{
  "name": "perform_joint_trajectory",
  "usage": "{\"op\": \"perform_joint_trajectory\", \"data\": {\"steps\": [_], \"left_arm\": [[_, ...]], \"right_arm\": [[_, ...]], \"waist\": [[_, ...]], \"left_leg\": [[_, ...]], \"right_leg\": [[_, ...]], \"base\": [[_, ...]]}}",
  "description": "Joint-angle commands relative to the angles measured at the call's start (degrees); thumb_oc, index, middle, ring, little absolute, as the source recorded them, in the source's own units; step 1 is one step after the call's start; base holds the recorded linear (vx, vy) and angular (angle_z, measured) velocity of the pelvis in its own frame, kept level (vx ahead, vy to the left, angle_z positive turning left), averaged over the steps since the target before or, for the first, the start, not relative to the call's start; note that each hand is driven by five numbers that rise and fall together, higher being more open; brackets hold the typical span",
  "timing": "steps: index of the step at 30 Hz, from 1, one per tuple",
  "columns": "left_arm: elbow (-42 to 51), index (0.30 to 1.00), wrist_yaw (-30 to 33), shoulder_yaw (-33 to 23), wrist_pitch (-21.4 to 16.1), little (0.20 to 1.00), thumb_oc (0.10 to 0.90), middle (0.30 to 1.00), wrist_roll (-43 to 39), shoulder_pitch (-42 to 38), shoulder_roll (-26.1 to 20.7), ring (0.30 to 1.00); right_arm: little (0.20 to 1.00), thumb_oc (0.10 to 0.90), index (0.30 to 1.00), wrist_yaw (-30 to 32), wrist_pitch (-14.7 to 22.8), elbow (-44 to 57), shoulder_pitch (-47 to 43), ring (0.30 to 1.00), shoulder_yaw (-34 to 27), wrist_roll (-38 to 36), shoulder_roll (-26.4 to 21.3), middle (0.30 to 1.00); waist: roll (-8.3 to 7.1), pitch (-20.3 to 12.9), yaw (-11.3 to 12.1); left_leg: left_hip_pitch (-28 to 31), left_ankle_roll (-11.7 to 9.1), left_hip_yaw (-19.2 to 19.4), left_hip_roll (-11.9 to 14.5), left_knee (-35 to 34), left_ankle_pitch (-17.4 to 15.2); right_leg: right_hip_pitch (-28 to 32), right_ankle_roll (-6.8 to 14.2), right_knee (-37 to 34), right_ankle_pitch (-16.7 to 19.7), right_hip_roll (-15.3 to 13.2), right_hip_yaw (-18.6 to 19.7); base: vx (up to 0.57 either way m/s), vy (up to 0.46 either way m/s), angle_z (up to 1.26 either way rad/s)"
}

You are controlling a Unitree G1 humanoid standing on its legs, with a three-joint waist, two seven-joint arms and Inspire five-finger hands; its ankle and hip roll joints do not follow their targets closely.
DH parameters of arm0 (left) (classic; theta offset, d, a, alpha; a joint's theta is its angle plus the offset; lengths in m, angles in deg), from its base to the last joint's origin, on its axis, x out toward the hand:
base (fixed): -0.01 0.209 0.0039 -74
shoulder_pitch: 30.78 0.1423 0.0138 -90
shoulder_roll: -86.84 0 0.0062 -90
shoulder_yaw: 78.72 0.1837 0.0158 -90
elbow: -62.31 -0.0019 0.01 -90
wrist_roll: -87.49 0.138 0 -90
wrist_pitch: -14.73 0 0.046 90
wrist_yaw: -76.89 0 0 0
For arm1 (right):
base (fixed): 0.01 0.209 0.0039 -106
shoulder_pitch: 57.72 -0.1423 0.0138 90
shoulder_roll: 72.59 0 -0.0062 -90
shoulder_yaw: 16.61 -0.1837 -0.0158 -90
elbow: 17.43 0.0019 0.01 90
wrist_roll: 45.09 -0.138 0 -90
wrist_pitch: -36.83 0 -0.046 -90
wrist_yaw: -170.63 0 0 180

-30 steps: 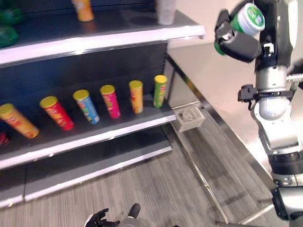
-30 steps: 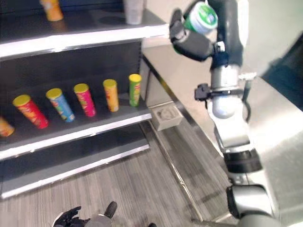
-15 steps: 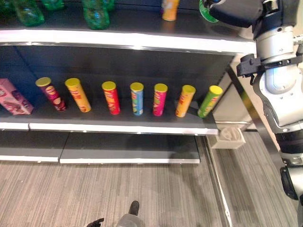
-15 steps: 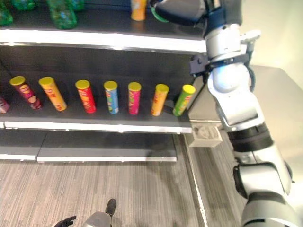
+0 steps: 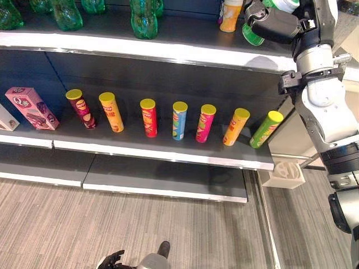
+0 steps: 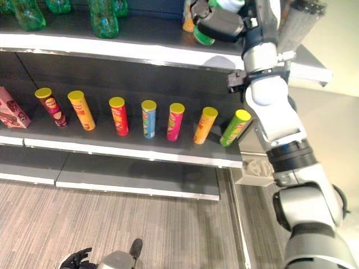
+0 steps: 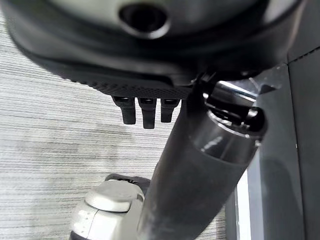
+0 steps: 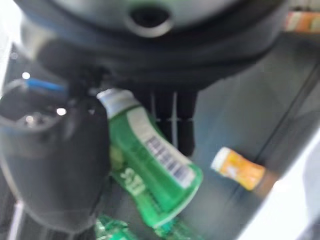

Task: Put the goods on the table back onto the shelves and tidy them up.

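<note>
My right hand [image 5: 276, 23] is clenched round a green can [image 8: 150, 165], holding it tilted above the top shelf [image 5: 168, 51], near an orange bottle [image 5: 230, 17]. My left hand [image 5: 111, 260] hangs low over the floor [image 5: 67, 224], fingers open, holding nothing.

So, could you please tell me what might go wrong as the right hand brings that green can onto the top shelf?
The right hand holds the green can tilted, so it may topple once released. The orange bottle stands close beside the hand and could get knocked over. The can hovers near the top shelf's front edge, so a drop might send it to the floor.
</note>
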Motion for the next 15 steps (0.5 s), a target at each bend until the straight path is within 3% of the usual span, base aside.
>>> {"op": "perform_joint_trajectory", "data": {"steps": [1,4,6,9,15], "left_arm": [[0.68,0.900,0.67,3.14,-2.42,0.900,0.800,0.900,-0.93,0.09,-4.36,0.900],[1.43,0.900,1.01,3.52,-3.02,0.900,0.800,0.900,-2.41,-1.14,-5.49,0.900],[1.69,0.900,0.90,2.94,-3.05,0.900,0.800,0.900,-3.08,-0.55,-5.35,0.900],[0.74,0.900,0.73,3.58,-2.99,0.900,0.800,0.900,-2.83,-0.40,-4.91,0.900],[-1.30,0.900,0.41,4.34,-2.43,0.900,0.800,0.900,-1.99,0.15,-3.58,0.900]], "right_arm": [[0.300,0.400,0.300,1.34,3.24,-1.29,-10.03,0.300,1.34,-0.79,-3.69,0.300],[0.300,0.400,0.300,1.53,3.22,-6.47,-14.66,0.300,4.98,-1.84,-5.15,0.300],[0.300,0.400,0.300,1.21,2.92,-8.40,-16.29,0.300,6.22,-1.97,-4.79,0.300],[0.300,0.400,0.300,1.16,2.70,-10.54,-17.73,0.300,6.89,-2.63,-4.65,0.300],[0.300,0.400,0.300,0.96,2.40,-10.99,-17.64,0.300,7.11,-2.71,-4.92,0.300]], "waist": [[0.59,-5.20,0.79],[0.56,-3.77,-0.57],[-0.01,-3.77,-0.97],[-1.09,-4.36,-1.18],[-1.50,-5.07,-1.60]], "left_leg": [[1.32,-1.35,-4.13,1.00,-1.03,-5.87],[1.27,-2.02,-7.40,1.32,-1.03,-5.91],[1.34,-2.32,-8.48,1.22,-1.03,-5.98],[1.46,-3.02,-9.67,1.63,-1.03,-6.33],[1.44,-3.42,-11.30,2.02,-1.03,-6.50]], "right_leg": [[-5.96,0.55,9.39,-0.28,-0.98,4.23],[-9.60,1.17,-0.76,1.83,3.10,14.04],[-9.83,1.64,-2.40,3.55,3.77,16.78],[-8.22,1.59,-4.74,4.57,3.99,16.01],[-6.33,1.30,-6.10,3.75,4.79,13.83]], "base": [[-0.01,-0.065,0.03],[0.01,-0.134,0.09],[0.06,-0.098,0.46],[0.09,-0.121,0.72],[0.07,-0.052,0.19]]}}
